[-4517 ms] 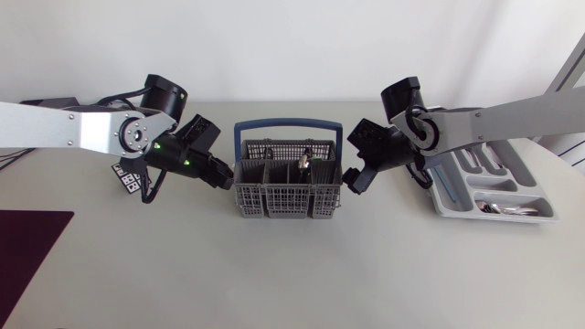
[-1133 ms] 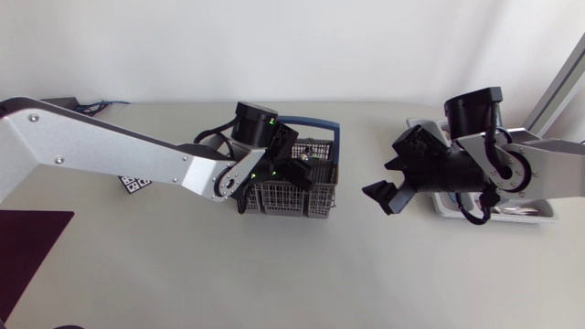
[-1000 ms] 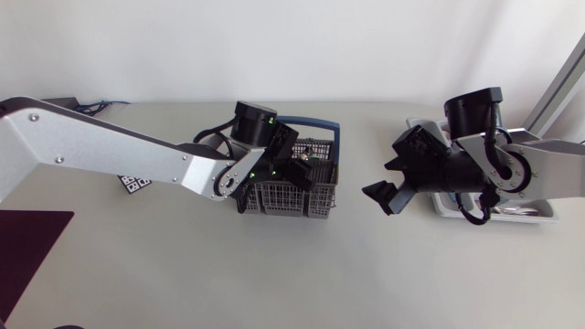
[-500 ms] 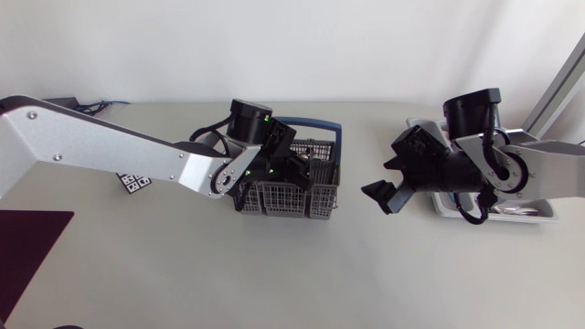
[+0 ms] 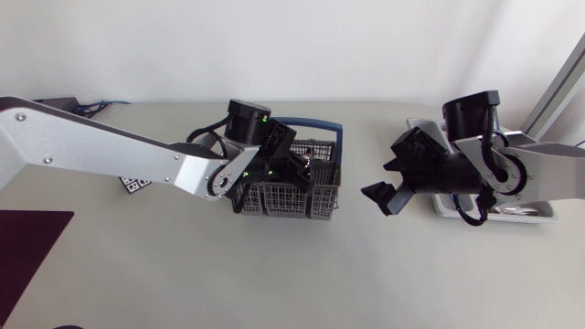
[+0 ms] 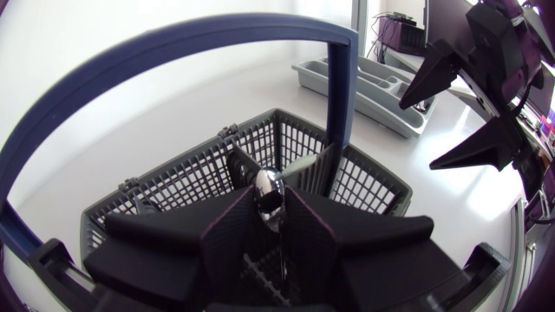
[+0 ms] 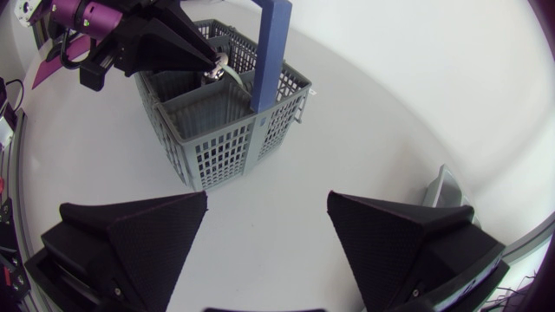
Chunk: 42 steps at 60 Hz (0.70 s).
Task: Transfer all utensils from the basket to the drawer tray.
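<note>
The utensil (image 6: 268,187), its lower part hidden, is gripped by the left pincer (image 6: 267,210) in the basket (image 6: 375,186); the right pincer (image 7: 268,204) is spread apart.

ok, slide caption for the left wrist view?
Left pincer shut on a metal utensil standing in the grey basket, under its blue handle.

Left arm (image 5: 110,146) entering at the left edge of the head view and stretching to centre frame, left gripper (image 5: 294,170) tipped downward, its fingers (image 6: 227,232) pinched from both sides on a shiny utensil (image 6: 268,189), right arm (image 5: 539,174) folded at the right edge, right gripper (image 5: 382,196) right of centre, wedge fingers (image 7: 139,227) spread wide apart.
</note>
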Motion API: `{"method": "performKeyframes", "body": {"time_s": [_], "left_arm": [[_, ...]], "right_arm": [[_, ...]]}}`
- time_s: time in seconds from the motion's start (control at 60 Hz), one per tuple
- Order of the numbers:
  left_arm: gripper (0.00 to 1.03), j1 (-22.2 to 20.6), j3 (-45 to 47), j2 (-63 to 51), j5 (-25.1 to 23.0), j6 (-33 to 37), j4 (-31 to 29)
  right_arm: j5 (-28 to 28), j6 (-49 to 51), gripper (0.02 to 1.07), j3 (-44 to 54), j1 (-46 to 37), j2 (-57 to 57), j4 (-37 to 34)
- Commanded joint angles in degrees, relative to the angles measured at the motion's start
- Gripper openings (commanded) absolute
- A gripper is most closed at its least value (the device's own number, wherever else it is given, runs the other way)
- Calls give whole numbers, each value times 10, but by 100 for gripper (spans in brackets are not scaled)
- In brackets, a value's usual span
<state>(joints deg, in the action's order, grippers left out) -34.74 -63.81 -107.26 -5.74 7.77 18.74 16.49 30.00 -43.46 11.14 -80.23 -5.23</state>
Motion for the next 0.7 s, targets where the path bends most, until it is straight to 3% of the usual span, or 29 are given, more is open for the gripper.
{"method": "performKeyframes", "body": {"time_s": [0.0,0.233,0.433,0.683], "left_arm": [[27,-7,27,20,-3,15,2],[26,-12,35,29,-2,23,9],[50,-9,24,21,18,32,21],[53,-12,0,-9,23,44,21]], "right_arm": [[2,-4,102,18,-2,-9,7],[2,-1,102,18,-2,-14,8],[2,1,102,19,-1,-15,8],[2,1,102,18,1,-20,8]]}}
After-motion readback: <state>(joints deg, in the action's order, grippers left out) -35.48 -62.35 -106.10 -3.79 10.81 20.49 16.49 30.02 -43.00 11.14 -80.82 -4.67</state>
